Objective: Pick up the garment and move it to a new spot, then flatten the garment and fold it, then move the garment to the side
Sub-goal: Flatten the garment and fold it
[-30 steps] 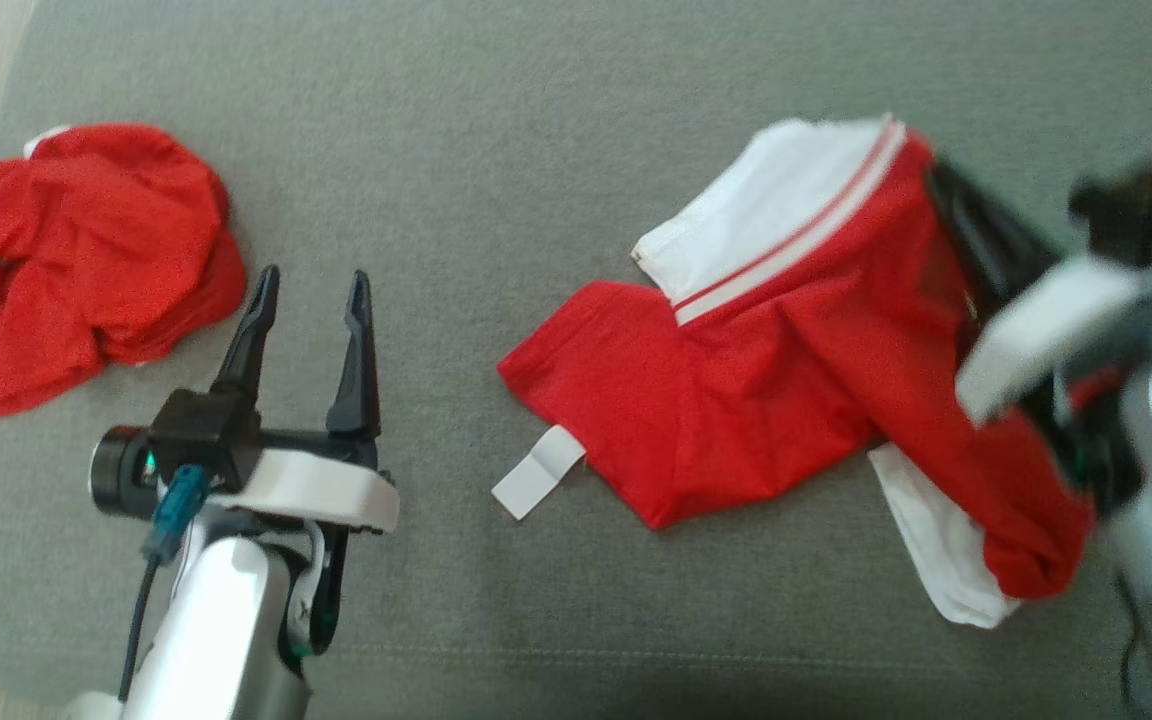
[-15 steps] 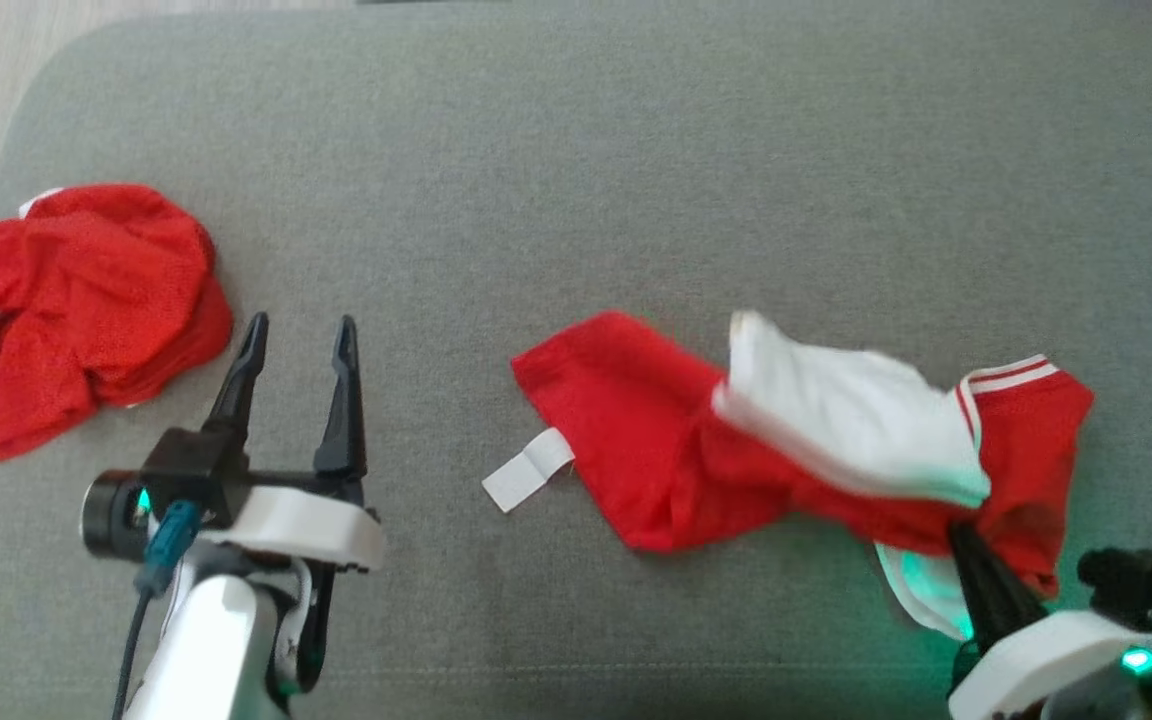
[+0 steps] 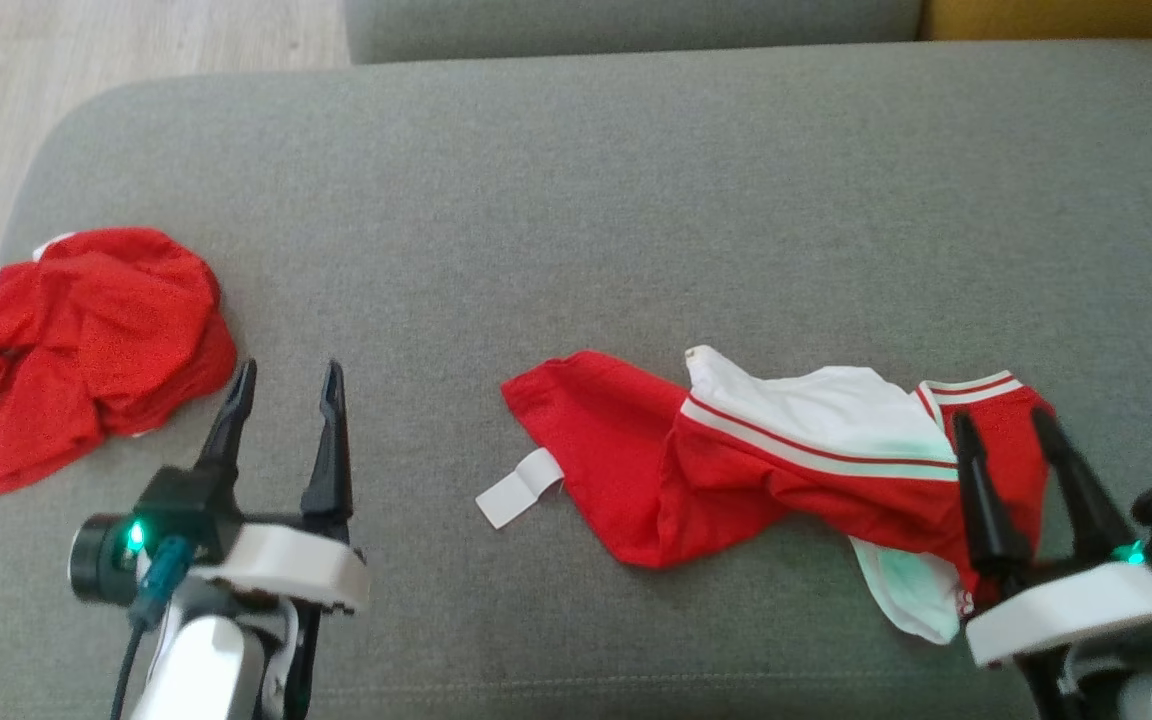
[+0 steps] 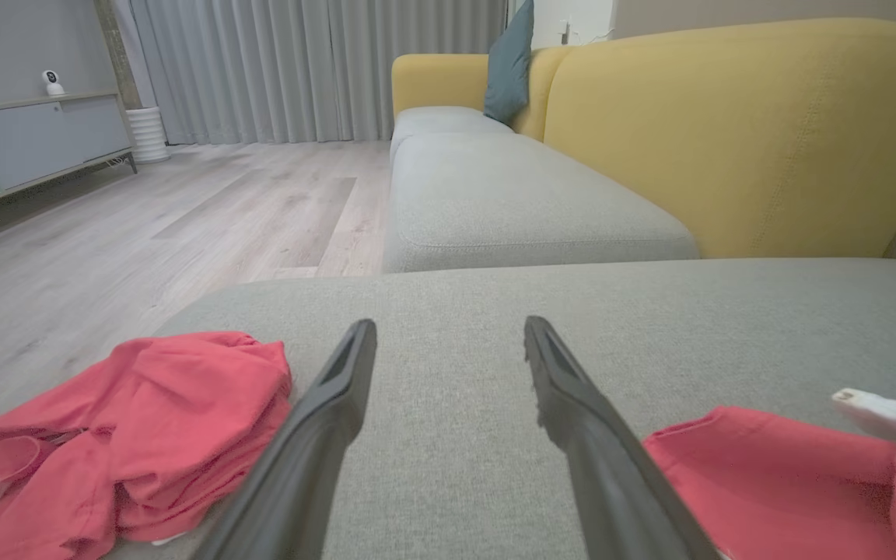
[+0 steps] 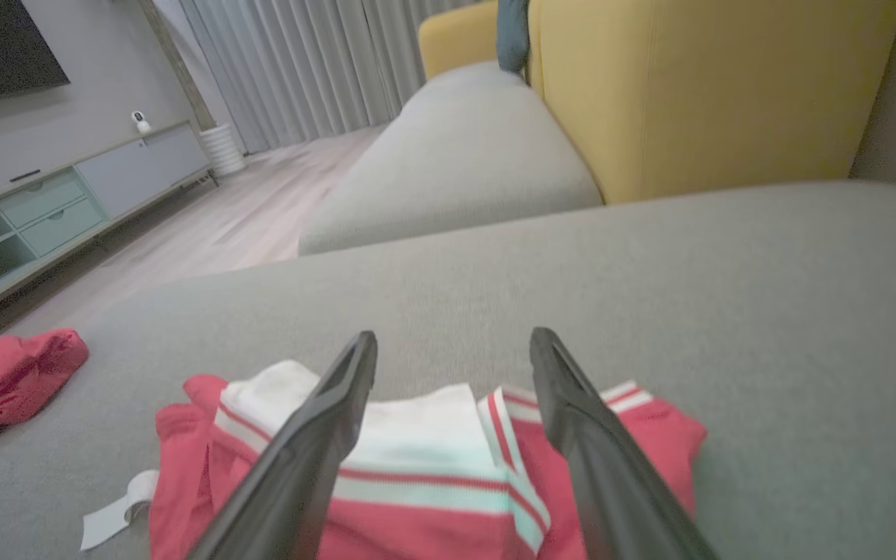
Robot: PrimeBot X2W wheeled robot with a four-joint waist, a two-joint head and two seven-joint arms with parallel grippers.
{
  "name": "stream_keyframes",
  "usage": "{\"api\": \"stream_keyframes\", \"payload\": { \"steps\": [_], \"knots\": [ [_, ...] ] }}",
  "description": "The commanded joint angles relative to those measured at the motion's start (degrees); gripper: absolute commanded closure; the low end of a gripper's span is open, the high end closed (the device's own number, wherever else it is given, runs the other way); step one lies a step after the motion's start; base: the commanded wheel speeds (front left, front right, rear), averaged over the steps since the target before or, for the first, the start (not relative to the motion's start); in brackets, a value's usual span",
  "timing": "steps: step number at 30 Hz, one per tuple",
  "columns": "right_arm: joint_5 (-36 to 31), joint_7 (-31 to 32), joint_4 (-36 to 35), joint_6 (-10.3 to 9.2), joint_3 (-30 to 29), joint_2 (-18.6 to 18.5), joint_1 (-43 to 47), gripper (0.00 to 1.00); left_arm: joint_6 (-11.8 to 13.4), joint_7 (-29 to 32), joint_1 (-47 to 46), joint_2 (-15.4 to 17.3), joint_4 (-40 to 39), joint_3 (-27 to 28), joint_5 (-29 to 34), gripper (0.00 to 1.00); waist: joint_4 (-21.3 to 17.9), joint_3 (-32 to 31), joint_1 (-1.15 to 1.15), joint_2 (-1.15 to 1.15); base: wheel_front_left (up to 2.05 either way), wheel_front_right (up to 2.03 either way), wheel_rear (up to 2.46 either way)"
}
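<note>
The shirt (image 3: 766, 470) sits crumpled on the cushion (image 3: 576, 200) around 4 o'clock: soft, light, floppy. The right gripper (image 3: 1002, 420) gapes empty over its 3 o'clock end, and the left gripper (image 3: 288, 370) does too, at 8. I'd pinch the striped hem.

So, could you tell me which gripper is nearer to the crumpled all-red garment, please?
Left. The left gripper hovers just right of the crumpled red garment; the right gripper is far across the cushion, over the red-and-white garment.

Left end effector (image 4: 449, 327) gapes over grey cushion (image 4: 448, 467), red heap (image 4: 145, 420) left, garment (image 4: 767, 474) right.
</note>
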Motion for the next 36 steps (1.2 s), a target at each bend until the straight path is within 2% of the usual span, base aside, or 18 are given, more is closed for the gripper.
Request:
{"api": "stream_keyframes", "payload": {
  "steps": [1, 9, 25, 30, 36],
  "knots": [
    [-0.5, -0.3, -2.6, 0.22, 1.3, -1.1, -2.3, 0.00, 0.4, 0.2, -0.7, 1.3, -2.0, 1.9, -0.4, 0.00, -0.2, -0.4, 0.00, 0.00, 0.00, 0.00, 0.00],
    [-2.5, 2.1, -6.3, 0.22, 2.5, -0.9, -2.2, 0.00, 0.6, 1.8, 1.5, 2.2, -3.6, 0.9, -0.1, 0.00, -0.3, -2.2, 0.00, 0.00, 0.00, 0.00, 0.00],
    [-2.2, 3.4, -6.0, 0.22, 2.4, -0.2, -1.8, 0.00, 1.2, 2.6, 1.6, 2.6, -5.0, 0.1, -0.4, 0.00, -0.2, -1.4, 0.00, 0.00, 0.00, 0.00, 0.00],
    [-1.3, 5.3, -4.2, 0.22, 2.3, -0.5, -2.4, 0.00, 1.4, 2.5, 0.9, 2.6, -5.3, 0.0, -0.4, 0.00, -0.2, -0.3, 0.00, 0.00, 0.00, 0.00, 0.00],
    [1.1, 9.9, 1.8, 0.22, 2.9, -3.9, -7.1, 0.00, 1.3, 2.1, -1.1, 2.3, -5.4, -0.7, -0.2, 0.00, 0.2, 2.8, 0.00, 0.00, 0.00, 0.00, 0.00]
  ]
}}
